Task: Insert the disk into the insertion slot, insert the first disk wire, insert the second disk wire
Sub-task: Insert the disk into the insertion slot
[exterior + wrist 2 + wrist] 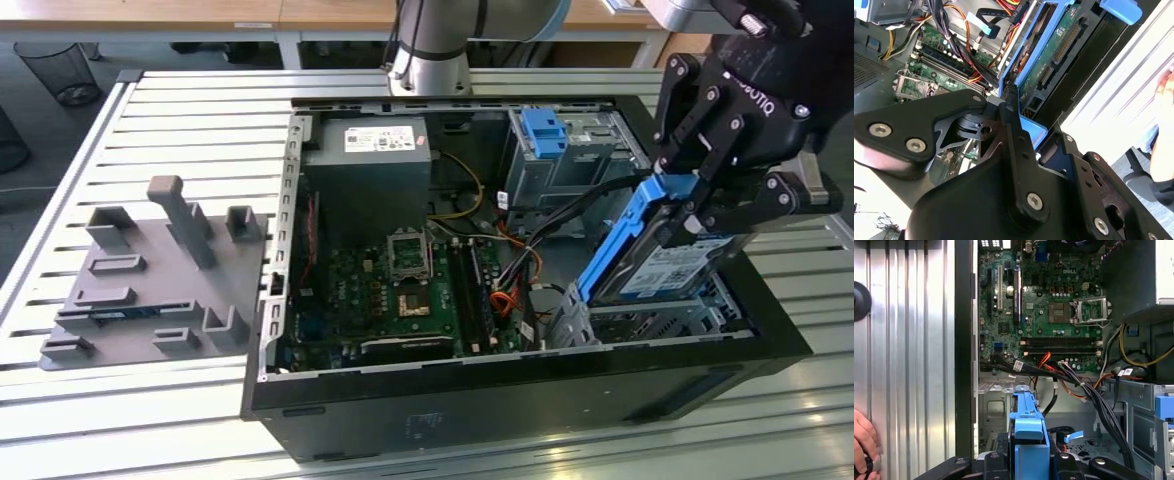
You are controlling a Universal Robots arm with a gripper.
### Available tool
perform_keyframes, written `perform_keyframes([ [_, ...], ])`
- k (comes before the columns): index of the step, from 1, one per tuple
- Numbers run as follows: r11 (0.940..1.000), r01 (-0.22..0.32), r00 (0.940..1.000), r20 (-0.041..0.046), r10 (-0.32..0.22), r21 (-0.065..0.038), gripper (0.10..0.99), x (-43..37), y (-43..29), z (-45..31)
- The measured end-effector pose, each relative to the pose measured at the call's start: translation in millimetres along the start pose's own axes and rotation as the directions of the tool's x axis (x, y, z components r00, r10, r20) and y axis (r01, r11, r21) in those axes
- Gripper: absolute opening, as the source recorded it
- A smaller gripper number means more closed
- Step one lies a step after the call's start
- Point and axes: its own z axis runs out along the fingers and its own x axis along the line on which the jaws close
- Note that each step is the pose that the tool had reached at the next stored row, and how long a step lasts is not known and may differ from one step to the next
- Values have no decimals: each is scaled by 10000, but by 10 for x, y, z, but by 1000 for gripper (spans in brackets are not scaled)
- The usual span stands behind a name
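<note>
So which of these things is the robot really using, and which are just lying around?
Part of the job: the gripper, shut on the disk; the low metal slot beneath it.
Just lying about: the grey tray, the bin, the tall cage with a blue tab, the circuit board.

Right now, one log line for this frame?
claw: shut on disk | disk: tilted, lower end at insertion slot mouth, not seated
</note>
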Motion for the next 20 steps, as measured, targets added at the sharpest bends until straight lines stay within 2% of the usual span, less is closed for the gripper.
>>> perform_keyframes([
  [20,10000,0,10000,1,0,0,365,3,-2,188],
])
